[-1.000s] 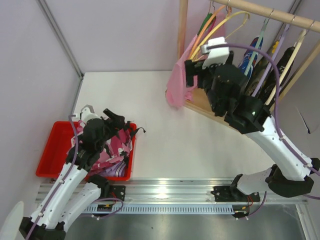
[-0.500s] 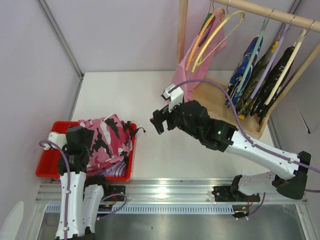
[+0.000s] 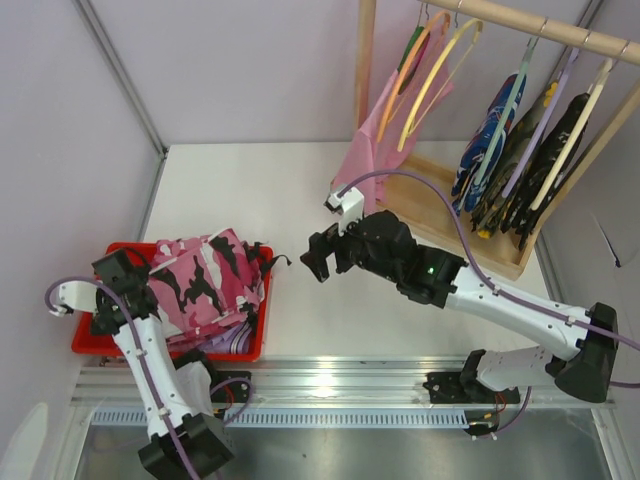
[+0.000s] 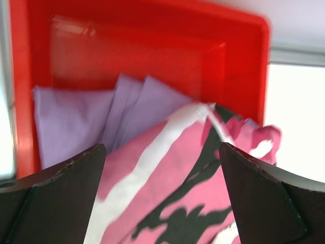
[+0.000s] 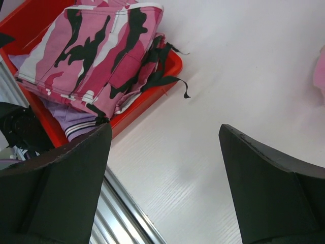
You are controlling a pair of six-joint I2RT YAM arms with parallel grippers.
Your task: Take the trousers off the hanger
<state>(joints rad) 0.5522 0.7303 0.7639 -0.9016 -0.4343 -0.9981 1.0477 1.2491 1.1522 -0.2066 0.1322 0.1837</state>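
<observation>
The pink camouflage trousers [image 3: 205, 275] lie heaped in the red tray [image 3: 92, 335], on top of a lilac folded cloth [image 4: 71, 122]. They also show in the left wrist view [image 4: 177, 198] and the right wrist view [image 5: 96, 46]. The yellow hanger [image 3: 436, 72] hangs bare on the wooden rail at the back right. My left gripper [image 3: 122, 272] is open and empty at the tray's left side, its jaws pointing at the trousers [image 4: 161, 150]. My right gripper [image 3: 320, 255] is open and empty over the bare table right of the tray [image 5: 165, 129].
A plain pink garment [image 3: 375, 135] hangs on an orange hanger beside the yellow one. Several more garments [image 3: 500, 130] hang further right on the wooden rack [image 3: 440, 215]. A metal rail [image 3: 330, 380] runs along the table's near edge.
My right arm came down from the rack to the middle of the table. My left arm drew back from above the tray to its left side. The trousers still lie heaped in the tray.
</observation>
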